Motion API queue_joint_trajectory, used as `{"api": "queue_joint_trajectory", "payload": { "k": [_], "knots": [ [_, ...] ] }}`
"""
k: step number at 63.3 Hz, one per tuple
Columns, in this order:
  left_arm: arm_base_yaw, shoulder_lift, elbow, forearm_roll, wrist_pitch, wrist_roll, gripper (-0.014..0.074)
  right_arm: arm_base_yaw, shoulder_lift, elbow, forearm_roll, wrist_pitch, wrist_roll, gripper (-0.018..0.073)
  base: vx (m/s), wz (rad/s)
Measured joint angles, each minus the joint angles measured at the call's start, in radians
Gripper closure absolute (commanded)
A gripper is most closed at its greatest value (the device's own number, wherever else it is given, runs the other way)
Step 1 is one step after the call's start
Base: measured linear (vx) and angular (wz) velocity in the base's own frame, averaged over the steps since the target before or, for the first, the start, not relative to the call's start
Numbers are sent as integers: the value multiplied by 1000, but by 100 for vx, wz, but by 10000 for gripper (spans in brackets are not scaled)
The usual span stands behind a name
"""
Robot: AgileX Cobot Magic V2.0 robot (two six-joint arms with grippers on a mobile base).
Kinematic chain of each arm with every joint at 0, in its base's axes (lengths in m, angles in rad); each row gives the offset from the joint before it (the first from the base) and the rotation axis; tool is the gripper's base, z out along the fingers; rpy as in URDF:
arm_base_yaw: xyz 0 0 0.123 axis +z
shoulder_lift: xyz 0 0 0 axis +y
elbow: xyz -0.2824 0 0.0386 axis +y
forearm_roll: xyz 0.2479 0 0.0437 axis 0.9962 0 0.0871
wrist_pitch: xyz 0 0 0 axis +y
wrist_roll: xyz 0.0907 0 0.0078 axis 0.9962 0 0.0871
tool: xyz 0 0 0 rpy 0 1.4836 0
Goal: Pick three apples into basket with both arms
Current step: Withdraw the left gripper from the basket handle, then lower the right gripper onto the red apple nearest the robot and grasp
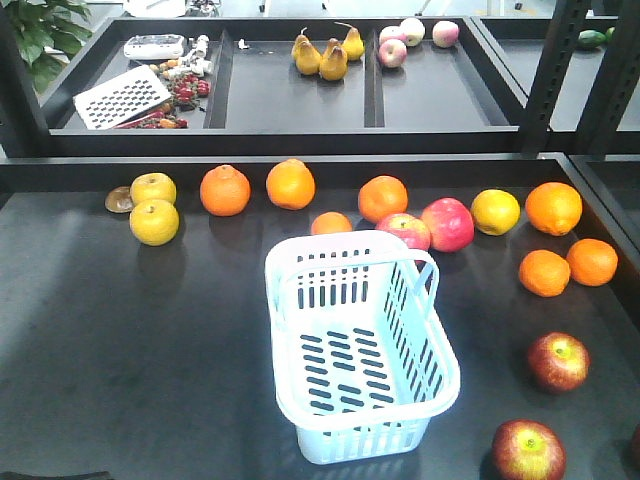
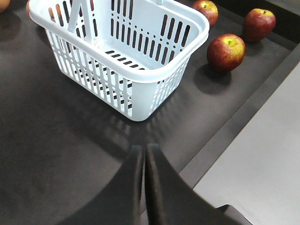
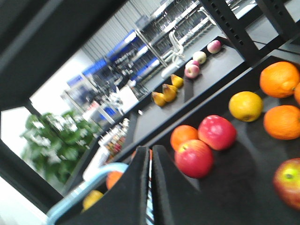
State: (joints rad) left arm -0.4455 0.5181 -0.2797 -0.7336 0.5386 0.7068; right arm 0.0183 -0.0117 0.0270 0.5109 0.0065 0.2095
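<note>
The matte black counter (image 1: 110, 340) carries the basket (image 1: 362, 440) at centre, three dark red apples (image 2: 226, 51) apart to its right near the counter edge and oranges (image 1: 225, 190) behind it, with black racks (image 1: 555, 70) and a plant (image 1: 40, 35) beyond; the left tool (image 2: 144, 154) and right tool (image 3: 151, 153) are both closed.

Shop-like: oranges (image 1: 225, 190) and pears (image 1: 333, 60) on black display shelves (image 1: 100, 330), a shopping basket (image 1: 360, 440).

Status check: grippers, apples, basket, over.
Left gripper shut, empty, near basket. Right gripper shut, empty. Basket empty; three apples on table right of it, untouched. Nothing between them.
</note>
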Motion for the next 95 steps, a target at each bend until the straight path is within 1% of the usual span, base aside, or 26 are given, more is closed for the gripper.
{"api": "queue_joint_trajectory", "payload": {
  "k": [3,7,9,14,21,26,30,34,36,42,44,48,51,56,63,72,84,95],
  "knots": [
    [0,0,0,0,0,0,604,0,0,0,33,-16,0,564,0,0],
    [0,0,0,0,0,0,604,0,0,0,55,-7,-1,564,0,0],
    [0,0,0,0,0,0,604,0,0,-6,56,17,-9,564,0,0],
    [0,0,0,0,0,0,604,0,0,-66,38,132,-50,563,0,0],
    [0,0,0,0,0,0,604,0,52,-222,-49,310,-139,559,0,0],
    [0,0,0,0,0,0,604,0,144,-352,-136,459,-166,547,0,0],
    [0,0,0,0,0,0,604,0,230,-454,-208,602,-172,516,0,0],
    [0,0,0,0,0,0,604,0,335,-531,-276,729,-174,447,0,0],
    [0,0,0,0,0,0,604,0,388,-565,-309,791,-178,396,0,0],
    [0,0,0,0,0,0,603,0,538,-631,-379,922,-210,176,0,0],
    [0,0,0,0,0,0,603,0,574,-640,-390,941,-231,100,0,0],
    [0,0,0,0,0,0,603,0,648,-646,-400,961,-272,-17,0,0],
    [0,0,0,0,0,0,603,0,697,-647,-405,960,-304,-90,0,0],
    [0,0,0,0,0,0,603,0,762,-647,-404,954,-330,-161,0,0],
    [0,0,0,0,0,0,603,0,833,-647,-373,943,-338,-168,0,0],
    [0,0,0,0,0,0,603,0,950,-647,-342,932,-351,-145,0,0],
    [0,0,0,0,0,0,603,0,1115,-666,-334,906,-355,-104,0,0],
    [0,0,0,0,0,0,603,0,1256,-728,-331,894,-368,-75,0,0]
  ]
}}
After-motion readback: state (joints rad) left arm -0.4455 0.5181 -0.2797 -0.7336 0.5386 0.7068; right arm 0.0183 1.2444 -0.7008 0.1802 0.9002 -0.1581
